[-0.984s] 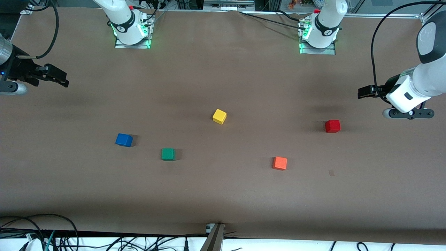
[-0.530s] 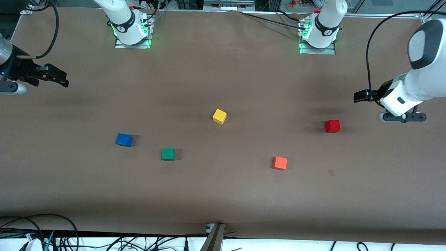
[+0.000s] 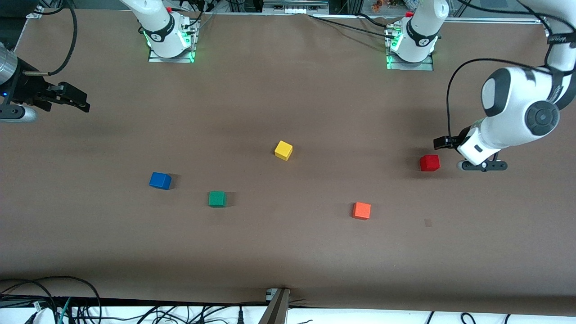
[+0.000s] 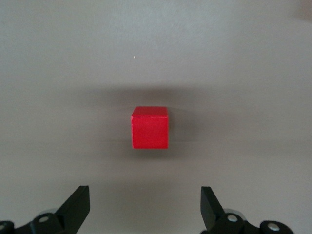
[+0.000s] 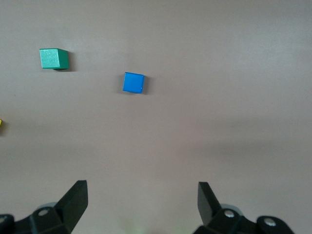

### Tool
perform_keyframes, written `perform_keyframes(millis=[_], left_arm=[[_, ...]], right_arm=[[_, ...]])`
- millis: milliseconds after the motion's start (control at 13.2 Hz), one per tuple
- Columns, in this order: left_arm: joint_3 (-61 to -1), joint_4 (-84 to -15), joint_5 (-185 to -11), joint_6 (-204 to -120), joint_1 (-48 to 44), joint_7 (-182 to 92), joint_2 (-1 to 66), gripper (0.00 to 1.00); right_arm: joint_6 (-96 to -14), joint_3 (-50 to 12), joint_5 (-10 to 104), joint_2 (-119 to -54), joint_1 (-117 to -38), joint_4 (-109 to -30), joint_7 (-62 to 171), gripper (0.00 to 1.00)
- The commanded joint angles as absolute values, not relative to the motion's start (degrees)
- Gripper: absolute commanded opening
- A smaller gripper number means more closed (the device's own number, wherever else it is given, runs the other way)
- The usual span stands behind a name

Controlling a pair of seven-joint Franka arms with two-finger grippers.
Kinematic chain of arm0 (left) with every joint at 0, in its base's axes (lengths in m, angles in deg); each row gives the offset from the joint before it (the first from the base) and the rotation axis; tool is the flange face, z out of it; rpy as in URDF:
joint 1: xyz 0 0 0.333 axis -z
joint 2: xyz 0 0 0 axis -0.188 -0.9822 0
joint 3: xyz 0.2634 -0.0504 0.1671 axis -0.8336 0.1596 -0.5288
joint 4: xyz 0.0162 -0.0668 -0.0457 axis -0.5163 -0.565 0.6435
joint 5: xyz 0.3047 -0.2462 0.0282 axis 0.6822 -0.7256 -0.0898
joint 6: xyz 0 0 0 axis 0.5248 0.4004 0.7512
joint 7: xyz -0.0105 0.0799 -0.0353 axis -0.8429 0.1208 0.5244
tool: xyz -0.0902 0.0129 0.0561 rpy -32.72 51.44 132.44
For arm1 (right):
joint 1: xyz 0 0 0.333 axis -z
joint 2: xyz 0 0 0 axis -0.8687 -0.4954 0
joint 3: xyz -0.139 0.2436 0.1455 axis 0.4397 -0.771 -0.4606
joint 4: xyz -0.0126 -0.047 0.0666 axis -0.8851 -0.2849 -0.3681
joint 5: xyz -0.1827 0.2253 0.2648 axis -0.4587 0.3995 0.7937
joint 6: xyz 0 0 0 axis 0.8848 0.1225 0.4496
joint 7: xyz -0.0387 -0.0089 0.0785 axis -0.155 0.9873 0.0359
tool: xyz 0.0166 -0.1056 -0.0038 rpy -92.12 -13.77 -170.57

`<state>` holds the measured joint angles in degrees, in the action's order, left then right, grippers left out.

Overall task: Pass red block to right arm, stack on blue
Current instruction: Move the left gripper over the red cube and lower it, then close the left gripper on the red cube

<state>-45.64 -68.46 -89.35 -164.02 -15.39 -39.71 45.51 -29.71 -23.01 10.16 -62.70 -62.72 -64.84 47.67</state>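
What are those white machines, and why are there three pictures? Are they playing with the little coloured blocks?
Those are two white robot arms bolted to a brown table. The big picture comes from a camera high up, looking at both arms. The other two come from small cameras on each arm's wrist, so you see what each arm sees, with its black fingers at the edge.

Five small wooden cubes lie apart on the table: a red cube, an orange cube, a yellow cube, a green cube and a blue cube.

The left gripper hangs open beside the red cube, at the left arm's end of the table, and its camera looks straight at that cube. The right gripper waits open at its own end of the table, up in the air. Nothing is held yet.
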Motion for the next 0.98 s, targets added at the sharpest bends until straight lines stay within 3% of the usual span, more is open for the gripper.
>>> perform_keyframes(millis=[0,378,908], left_arm=[[-45.44,-74.7,-90.26,-172.81,-16.11,-39.83,45.51,1.0],[-45.26,-75.78,-90.44,-183.46,-16.37,-39.83,38.75,1.0],[-45.26,-74.2,-90.44,-186.64,-16.37,-39.83,35.14,1.0]], right_arm=[[-28.82,-23.36,10.07,-62.31,-62.68,-64.25,46.94,1.0],[-28.82,-23.36,10.07,-62.31,-62.68,-64.33,46.94,1.0],[-28.73,-23.36,10.07,-62.31,-62.68,-64.33,46.94,1.0]])
